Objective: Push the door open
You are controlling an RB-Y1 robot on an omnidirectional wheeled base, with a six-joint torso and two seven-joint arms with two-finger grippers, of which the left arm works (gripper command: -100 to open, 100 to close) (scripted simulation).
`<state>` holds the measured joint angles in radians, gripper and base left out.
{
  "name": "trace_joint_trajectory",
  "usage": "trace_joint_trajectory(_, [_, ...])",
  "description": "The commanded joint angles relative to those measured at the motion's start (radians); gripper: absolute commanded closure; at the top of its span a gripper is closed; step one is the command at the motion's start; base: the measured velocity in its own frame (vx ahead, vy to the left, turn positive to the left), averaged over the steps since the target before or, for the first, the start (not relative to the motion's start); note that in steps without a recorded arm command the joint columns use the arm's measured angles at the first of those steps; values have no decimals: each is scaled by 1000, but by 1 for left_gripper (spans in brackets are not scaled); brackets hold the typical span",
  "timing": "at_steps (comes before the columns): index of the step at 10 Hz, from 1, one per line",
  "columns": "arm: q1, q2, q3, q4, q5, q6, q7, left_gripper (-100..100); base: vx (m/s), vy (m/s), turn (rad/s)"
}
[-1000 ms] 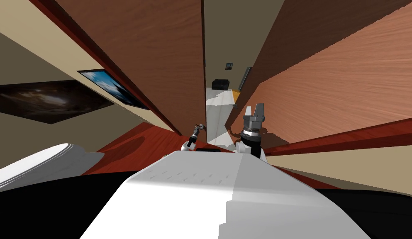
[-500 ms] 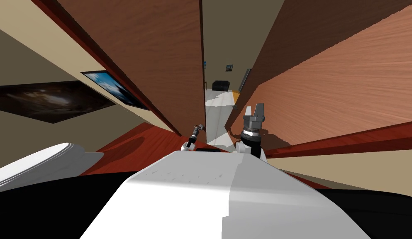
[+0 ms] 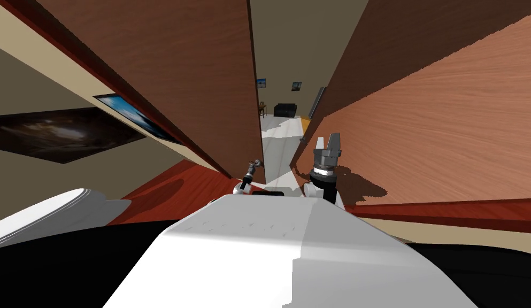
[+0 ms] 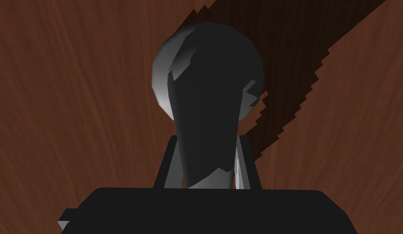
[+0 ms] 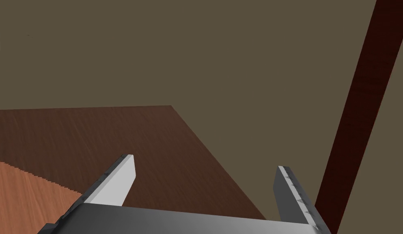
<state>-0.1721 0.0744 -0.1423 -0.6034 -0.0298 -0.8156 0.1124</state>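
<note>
At the left gripper, the dark door handle covers most of both fingers, leaving slivers beside its stem. At the head view's centre this gripper is too small to read; the door runs off the top edge

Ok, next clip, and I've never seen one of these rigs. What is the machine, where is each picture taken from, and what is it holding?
It is a two-armed robot drawn by a simulator. Each arm ends in a gripper with two thin fingers. The wide picture comes from a camera on its head, looking steeply down and forward. The other two come from cameras on its wrists, each looking along that arm's gripper.

In the head view the left gripper is at the free edge of a brown wooden door. The door is ajar, and through the gap you can see a pale floor and a dark sofa. The left wrist view shows that gripper shut on the door's round knob, with a finger on each side of its neck.

The right gripper is raised beside the gap, open and holding nothing.
</note>
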Motion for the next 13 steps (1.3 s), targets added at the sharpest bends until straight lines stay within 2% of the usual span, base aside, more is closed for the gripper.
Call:
trace_joint_trajectory(1, [13,19,13,-35,6,9,1,100,122,-77,18])
trace_joint_trajectory(5, [12,24,69,-28,34,12,-25,100,185,-114,80])
trace_joint_trajectory(6, [12,24,69,-28,34,12,-25,100,112,-95,23])
trace_joint_trajectory(7, [11,24,89,-25,43,13,-34,100,146,-86,49])
trace_joint_trajectory(13, [10,20,164,-16,81,16,-70,100,185,-132,71])
